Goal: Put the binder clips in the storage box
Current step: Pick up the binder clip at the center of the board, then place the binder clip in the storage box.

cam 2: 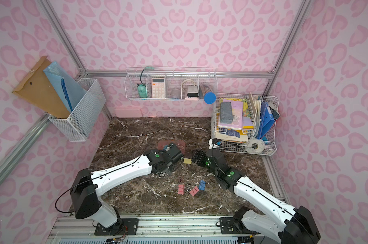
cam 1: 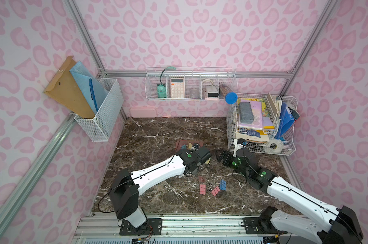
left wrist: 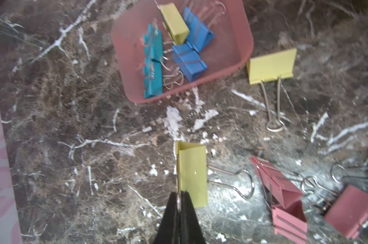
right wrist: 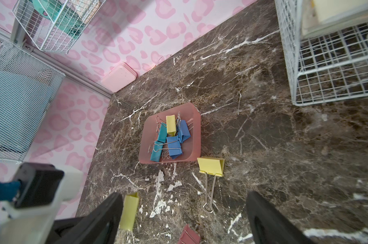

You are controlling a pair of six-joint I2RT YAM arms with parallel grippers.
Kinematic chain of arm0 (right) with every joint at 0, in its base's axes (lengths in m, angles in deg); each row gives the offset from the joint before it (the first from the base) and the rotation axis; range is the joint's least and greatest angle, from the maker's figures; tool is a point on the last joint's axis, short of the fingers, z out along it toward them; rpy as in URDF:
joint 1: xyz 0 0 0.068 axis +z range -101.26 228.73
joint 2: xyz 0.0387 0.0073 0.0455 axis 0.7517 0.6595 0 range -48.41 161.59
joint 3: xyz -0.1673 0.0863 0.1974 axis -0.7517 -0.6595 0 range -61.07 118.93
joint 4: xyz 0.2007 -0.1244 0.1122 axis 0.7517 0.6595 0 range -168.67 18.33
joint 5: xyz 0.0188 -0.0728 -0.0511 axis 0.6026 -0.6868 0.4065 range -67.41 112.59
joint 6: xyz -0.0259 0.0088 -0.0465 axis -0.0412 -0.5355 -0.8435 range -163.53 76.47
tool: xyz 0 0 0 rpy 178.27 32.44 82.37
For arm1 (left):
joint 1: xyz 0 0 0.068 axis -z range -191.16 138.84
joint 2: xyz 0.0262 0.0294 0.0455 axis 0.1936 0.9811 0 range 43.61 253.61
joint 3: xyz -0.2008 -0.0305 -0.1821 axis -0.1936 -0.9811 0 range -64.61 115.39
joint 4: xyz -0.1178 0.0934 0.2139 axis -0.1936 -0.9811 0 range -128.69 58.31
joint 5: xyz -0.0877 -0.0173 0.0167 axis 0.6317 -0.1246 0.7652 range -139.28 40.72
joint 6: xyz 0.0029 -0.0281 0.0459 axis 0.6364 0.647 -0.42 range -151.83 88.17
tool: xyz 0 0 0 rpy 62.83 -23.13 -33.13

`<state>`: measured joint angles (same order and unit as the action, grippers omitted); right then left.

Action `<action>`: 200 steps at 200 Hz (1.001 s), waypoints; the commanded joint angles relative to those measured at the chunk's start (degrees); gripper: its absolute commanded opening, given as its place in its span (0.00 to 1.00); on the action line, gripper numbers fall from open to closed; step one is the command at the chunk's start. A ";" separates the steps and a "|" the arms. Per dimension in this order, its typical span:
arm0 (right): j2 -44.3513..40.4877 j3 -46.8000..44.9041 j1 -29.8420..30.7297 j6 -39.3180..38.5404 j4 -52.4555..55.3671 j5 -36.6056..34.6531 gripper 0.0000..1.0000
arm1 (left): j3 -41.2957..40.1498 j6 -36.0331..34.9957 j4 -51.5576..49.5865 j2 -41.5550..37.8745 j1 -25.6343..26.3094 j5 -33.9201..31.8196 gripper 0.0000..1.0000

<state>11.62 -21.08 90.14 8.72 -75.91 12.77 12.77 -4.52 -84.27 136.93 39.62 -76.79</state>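
Table (cam 1: 157,131): dark marble top; the work sits in its middle and near half.
Storage box (right wrist: 196,135): mid-table, upright, holding five binder clips (right wrist: 170,139): two teal, two blue, one yellow.
Progress: nearly half done by my count, with six clips outside the box.
Right gripper (right wrist: 184,202): jaws spread wide and empty, hovering low, near and right of the box.
Left gripper (left wrist: 179,202): clenched on the wire handle of the held yellow clip (left wrist: 194,175), on the near side of the box. The clip is off the table.
Loose yellow clip (right wrist: 211,166): on the table just beside the box's near right corner, between the box and the right gripper.
Pink clips (cam 1: 203,188): three, clustered nearer, well apart from the box.
Blue clip (cam 1: 222,185): just right of the pink ones.
Remaining, as judged: carry the held clip to the box, then the other five.
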 commanded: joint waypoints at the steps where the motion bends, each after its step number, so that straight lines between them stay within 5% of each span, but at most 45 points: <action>1: -0.31 0.43 -0.04 -0.13 -0.46 -0.45 0.94 | 2.00 -6.20 0.99 -0.07 -3.77 -1.90 0.00; 81: -0.35 0.61 -0.10 -0.22 0.01 -0.55 0.94 | 10.51 -16.67 10.87 12.15 -17.02 3.86 0.00; 200: -0.75 0.51 -1.66 -0.49 0.58 0.40 0.95 | 16.61 -19.65 15.03 24.47 -22.89 6.68 0.00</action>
<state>11.29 -20.95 88.72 8.65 -75.82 12.92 29.56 -22.99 -70.17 160.62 17.05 -69.73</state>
